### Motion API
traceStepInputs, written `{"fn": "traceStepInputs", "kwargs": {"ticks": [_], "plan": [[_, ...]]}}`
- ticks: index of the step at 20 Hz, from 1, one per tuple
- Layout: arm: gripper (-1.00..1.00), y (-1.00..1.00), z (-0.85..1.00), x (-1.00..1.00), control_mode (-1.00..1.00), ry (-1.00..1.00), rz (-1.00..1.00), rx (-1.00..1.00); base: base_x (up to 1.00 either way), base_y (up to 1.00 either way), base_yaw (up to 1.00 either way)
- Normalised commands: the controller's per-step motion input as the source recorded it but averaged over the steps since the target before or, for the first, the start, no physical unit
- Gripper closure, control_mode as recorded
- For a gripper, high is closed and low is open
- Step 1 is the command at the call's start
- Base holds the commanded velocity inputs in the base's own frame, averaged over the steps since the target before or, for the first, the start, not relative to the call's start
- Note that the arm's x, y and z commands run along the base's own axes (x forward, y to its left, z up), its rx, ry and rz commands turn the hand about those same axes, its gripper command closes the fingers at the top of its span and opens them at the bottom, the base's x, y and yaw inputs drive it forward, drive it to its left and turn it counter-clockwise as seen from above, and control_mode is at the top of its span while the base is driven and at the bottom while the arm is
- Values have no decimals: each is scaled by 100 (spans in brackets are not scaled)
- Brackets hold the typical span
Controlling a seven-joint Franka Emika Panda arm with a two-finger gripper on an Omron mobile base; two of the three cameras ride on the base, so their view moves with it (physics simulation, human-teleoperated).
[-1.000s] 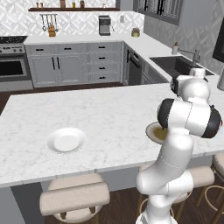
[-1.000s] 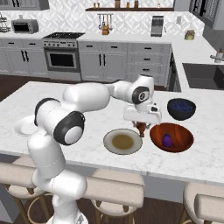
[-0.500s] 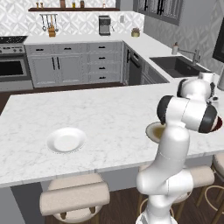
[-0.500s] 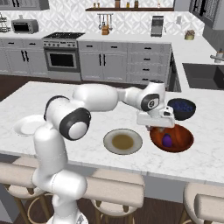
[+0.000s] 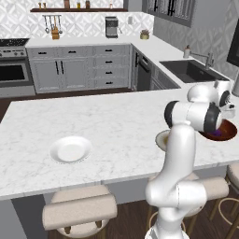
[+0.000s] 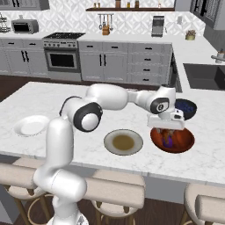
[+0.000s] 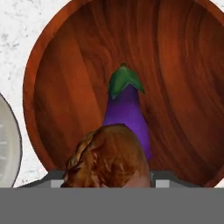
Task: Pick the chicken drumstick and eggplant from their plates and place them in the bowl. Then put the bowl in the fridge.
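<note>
Hovering over the bowl (image 7: 127,78) near the counter's (image 5: 107,126) front right corner, the gripper (image 6: 166,127) pinches the drumstick (image 7: 107,159) above the eggplant (image 7: 127,113); dropped carelessly, it could bounce off and out.

Navy bowl (image 6: 185,107) on marble island (image 6: 88,103)

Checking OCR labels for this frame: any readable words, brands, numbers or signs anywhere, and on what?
None readable.
Bowl, eggplant, chicken drumstick: no markings.
White plate, tan plate: plain.
Coffee machine, microwave, oven: any panel or label is too small to read.
</note>
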Motion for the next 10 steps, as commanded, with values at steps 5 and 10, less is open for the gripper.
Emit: {"fn": "traceStepInputs", "kwargs": {"ticks": [5, 10], "plan": [[100, -25, -20, 8, -100, 0, 0, 0, 0, 0, 0], [100, -1, -12, 0, -100, 0, 0, 0, 0, 0, 0]]}}
